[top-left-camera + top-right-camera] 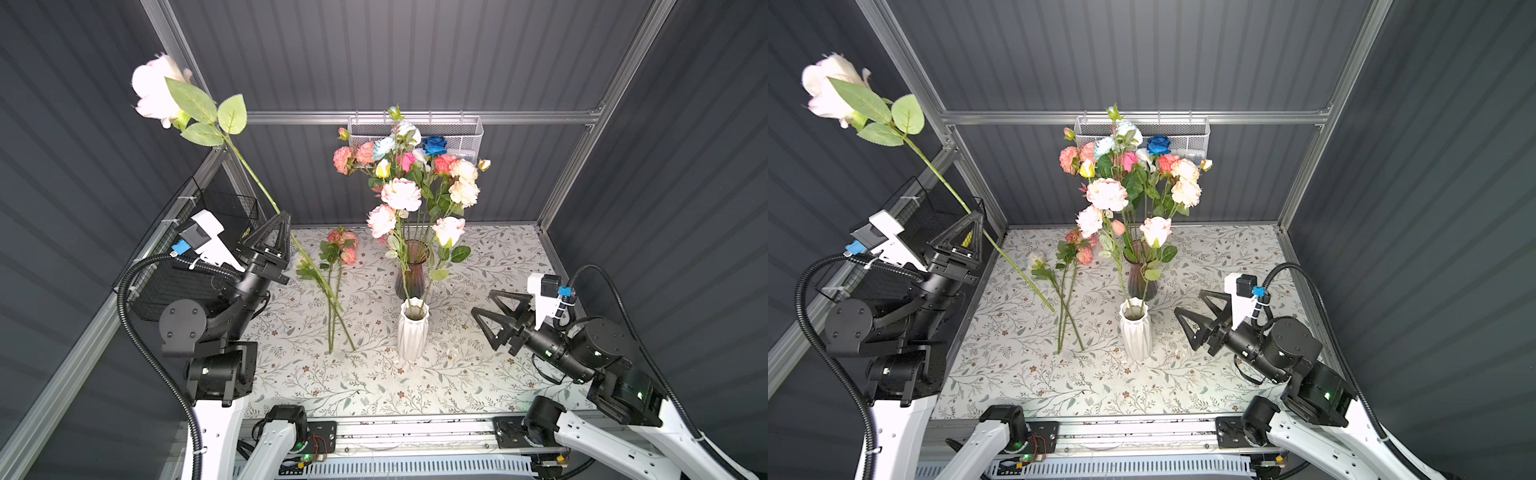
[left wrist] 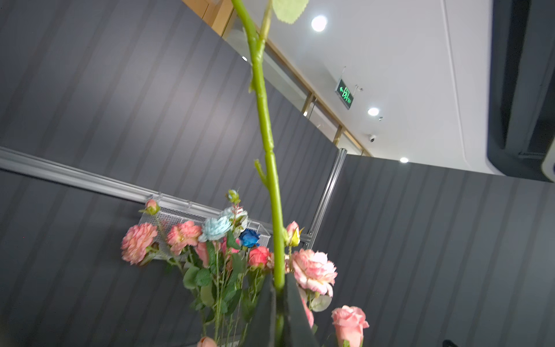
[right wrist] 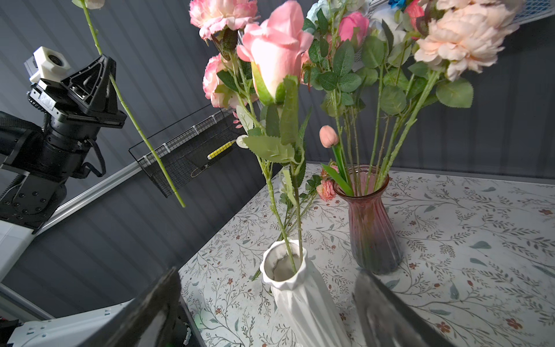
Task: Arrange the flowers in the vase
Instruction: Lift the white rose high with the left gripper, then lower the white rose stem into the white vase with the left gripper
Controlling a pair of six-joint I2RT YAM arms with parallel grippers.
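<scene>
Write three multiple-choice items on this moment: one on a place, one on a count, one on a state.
1. Where does the white vase stand relative to the dark red glass vase?
A. Behind it
B. In front of it, nearer the robot
C. On top of it

2. How many vases stand on the table?
A. One
B. Two
C. Three

3. What is the left gripper doing?
A. Open and empty
B. Resting shut on the table
C. Shut on the stem of a pale pink rose, held in the air

Answers:
1 B: in both top views the white vase sits closer to the arm bases.
2 B: only the white one and the glass one show.
3 C: the left wrist view shows the stem pinched, and its lower end hangs clear of the table.
</scene>
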